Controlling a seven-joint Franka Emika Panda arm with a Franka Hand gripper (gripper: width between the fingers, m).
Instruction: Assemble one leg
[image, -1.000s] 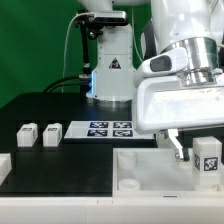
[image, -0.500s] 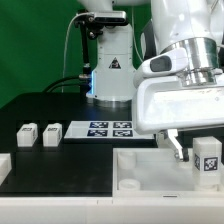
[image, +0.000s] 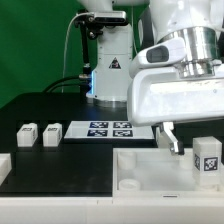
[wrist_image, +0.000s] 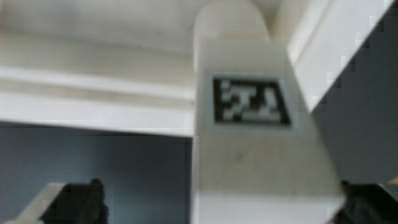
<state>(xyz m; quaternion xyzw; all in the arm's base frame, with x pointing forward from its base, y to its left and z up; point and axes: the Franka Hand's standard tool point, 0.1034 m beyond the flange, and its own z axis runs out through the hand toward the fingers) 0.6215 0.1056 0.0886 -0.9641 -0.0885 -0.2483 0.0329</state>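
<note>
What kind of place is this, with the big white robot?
Most likely a robotics lab test bench: a white robot arm works over a black table, with a green backdrop behind and a marker board of square tags.

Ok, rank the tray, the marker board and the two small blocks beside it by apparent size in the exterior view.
1. Tray, though it is also nearest the camera.
2. Marker board.
3. Block next to the board and block beyond it look alike: tied.
</note>
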